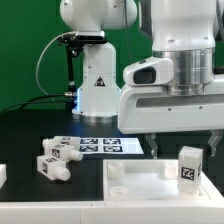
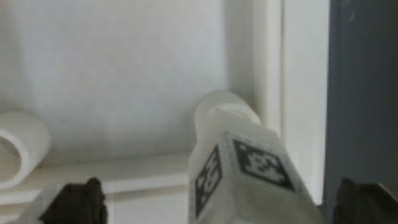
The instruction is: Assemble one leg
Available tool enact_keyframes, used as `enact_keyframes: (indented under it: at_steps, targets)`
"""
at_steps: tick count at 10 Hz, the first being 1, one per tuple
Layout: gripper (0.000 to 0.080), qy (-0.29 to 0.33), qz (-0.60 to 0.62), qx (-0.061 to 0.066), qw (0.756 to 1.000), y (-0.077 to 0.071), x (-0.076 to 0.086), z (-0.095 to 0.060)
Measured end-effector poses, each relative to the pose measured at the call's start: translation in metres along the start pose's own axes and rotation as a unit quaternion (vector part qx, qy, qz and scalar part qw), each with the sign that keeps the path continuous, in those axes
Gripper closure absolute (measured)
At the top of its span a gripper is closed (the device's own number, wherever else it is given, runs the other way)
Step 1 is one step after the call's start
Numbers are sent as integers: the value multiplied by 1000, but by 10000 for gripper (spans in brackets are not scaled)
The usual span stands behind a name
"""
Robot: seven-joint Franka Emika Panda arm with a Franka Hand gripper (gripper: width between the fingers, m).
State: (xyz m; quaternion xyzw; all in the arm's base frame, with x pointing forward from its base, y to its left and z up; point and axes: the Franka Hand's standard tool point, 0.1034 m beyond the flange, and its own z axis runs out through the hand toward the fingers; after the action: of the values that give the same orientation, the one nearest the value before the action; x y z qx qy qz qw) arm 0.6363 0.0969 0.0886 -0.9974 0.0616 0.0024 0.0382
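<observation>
A white leg (image 1: 188, 166) with a square tag stands upright at the near right corner of the flat white panel (image 1: 140, 186). My gripper (image 1: 181, 143) hangs just above it, open, with one finger on each side and not touching it. In the wrist view the leg (image 2: 237, 140) lies between the two dark fingertips (image 2: 79, 201), and the gripper (image 2: 222, 202) holds nothing. The panel's raised rim (image 2: 270, 60) runs beside the leg. A round socket (image 2: 18, 140) shows at the edge of that view.
Three more white legs lie on the black table at the exterior view's left: all three close together (image 1: 54, 158). The marker board (image 1: 108, 145) lies behind the panel. The robot base (image 1: 95, 80) stands at the back.
</observation>
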Motion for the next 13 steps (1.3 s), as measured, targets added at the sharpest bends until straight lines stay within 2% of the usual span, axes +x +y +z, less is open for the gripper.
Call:
enact_keyframes:
  at_steps: [2, 4, 5, 7, 8, 12, 13]
  targets:
    - [151, 6, 4, -1, 1000, 4, 5, 0]
    - [151, 9, 18, 2, 1000, -3, 10, -7]
    - [151, 8, 23, 2, 1000, -1, 10, -6]
    - [422, 8, 32, 2, 999, -1, 10, -6]
    - [518, 11, 32, 2, 999, -1, 11, -7]
    - [518, 9, 173, 4, 985, -1, 10, -6]
    - [518, 8, 286, 3, 958, 0, 9, -5]
